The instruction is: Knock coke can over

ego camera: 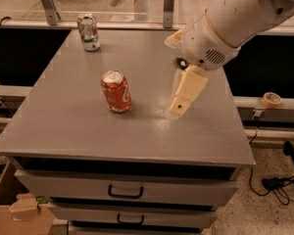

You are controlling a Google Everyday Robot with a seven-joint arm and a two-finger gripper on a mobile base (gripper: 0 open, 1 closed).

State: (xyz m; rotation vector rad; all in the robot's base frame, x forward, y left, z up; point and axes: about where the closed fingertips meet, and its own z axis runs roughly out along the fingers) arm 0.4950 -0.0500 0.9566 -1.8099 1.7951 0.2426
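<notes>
Camera view: approach step, the tool [179,104], width I cannot tell, hangs near the upright coke can [116,92], not touching; next, sweep sideways into it

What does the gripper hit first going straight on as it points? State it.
Likely the tabletop: the gripper points down at it, right of the coke can; depth is unclear.

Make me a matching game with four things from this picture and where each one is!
Things:
1. coke can
2. white and green can
3. gripper
4. tape roll

Places:
a. far left corner of the table
b. on the ledge beside the table
c. standing upright near the table's middle
d. above the table, beside the coke can

Pairs: 1-c, 2-a, 3-d, 4-b.
</notes>
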